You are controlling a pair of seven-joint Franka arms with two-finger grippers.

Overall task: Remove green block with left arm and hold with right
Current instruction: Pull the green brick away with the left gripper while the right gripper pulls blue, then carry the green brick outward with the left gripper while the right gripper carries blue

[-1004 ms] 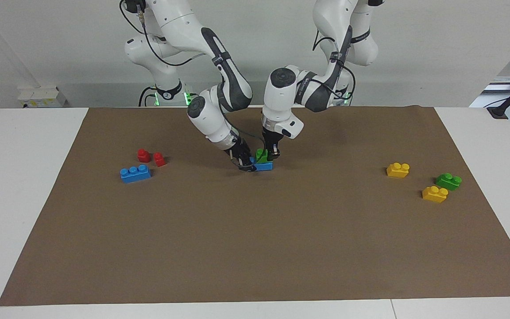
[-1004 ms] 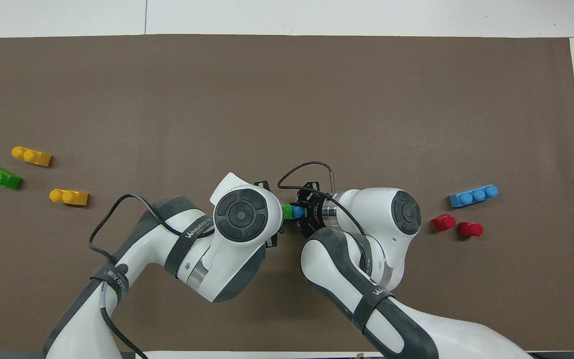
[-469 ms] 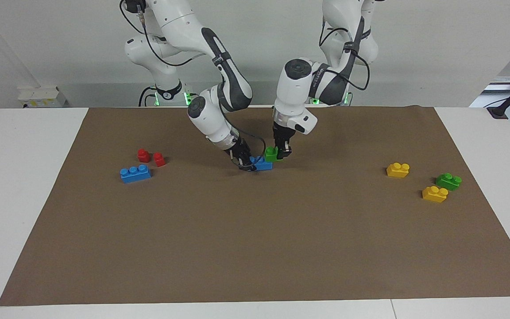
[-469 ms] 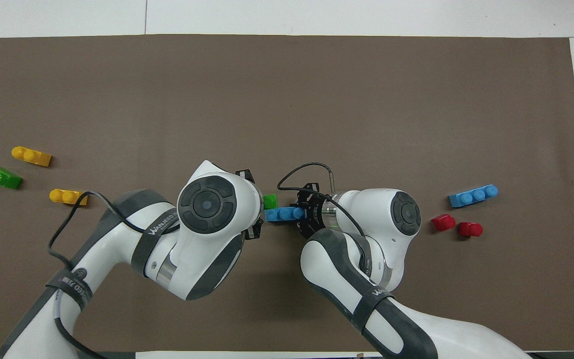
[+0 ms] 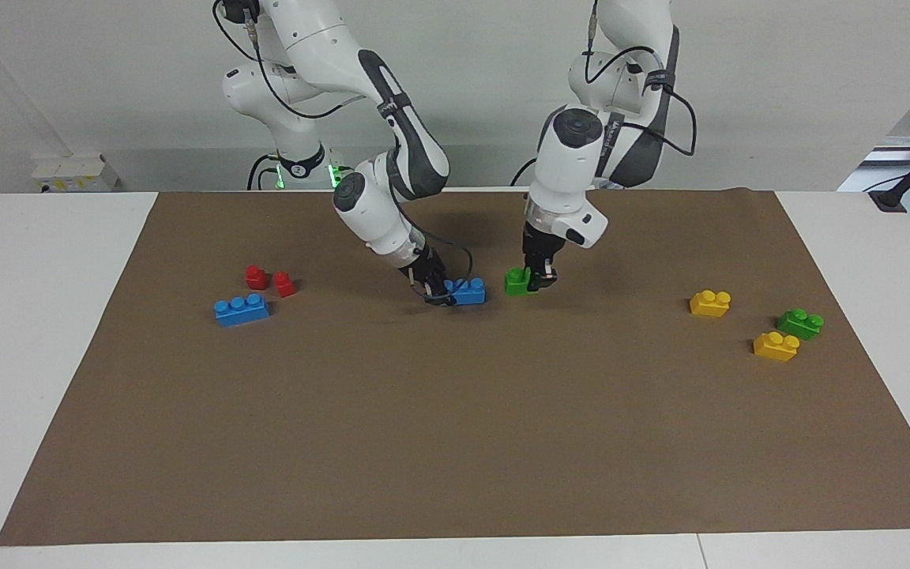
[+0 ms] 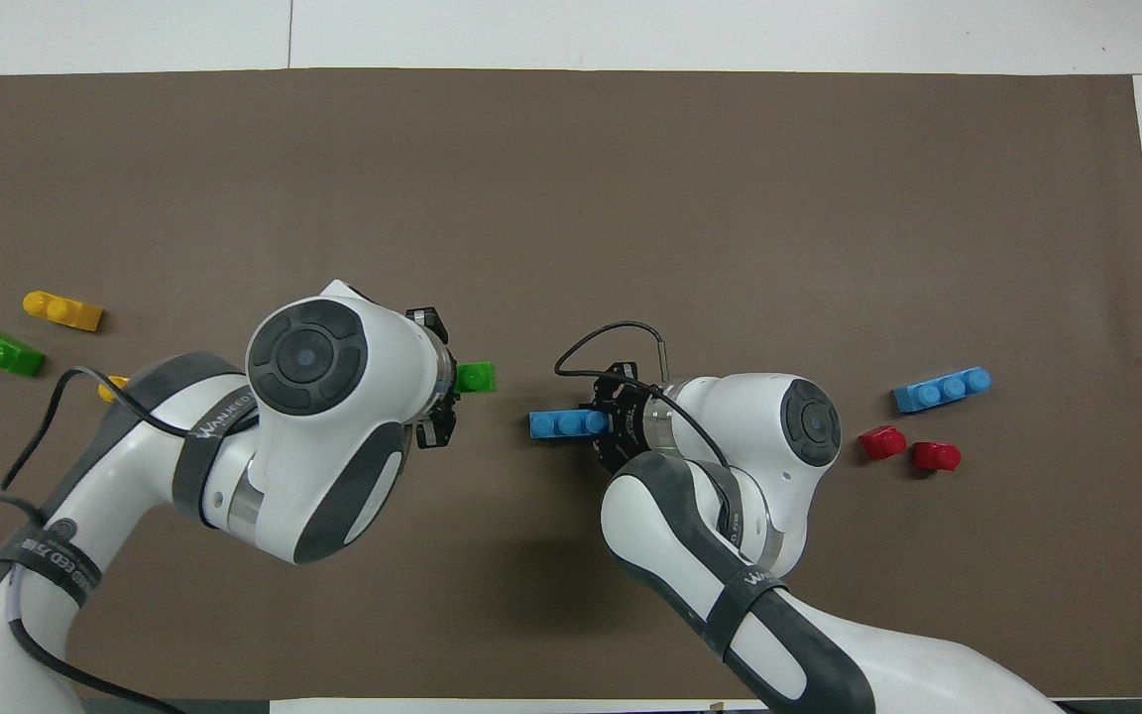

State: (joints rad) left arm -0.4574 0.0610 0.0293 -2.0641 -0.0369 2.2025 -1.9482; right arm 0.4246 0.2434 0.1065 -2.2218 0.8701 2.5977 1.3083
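The right gripper point(image 5: 438, 294) is clamped on one end of a blue brick point(image 5: 469, 292) lying on the brown mat point(image 5: 455, 442); beside it, toward the left arm's end, the left gripper point(image 5: 538, 278) pinches the green block point(image 5: 517, 281) well clear of the mat, apart from the blue brick. The risk: the pinch sits at one end, so a jolt may twist the block loose. It is small, bright green, studs up, level. Farthest lie another green brick point(image 5: 800, 323) and two yellow bricks point(image 5: 776, 345).
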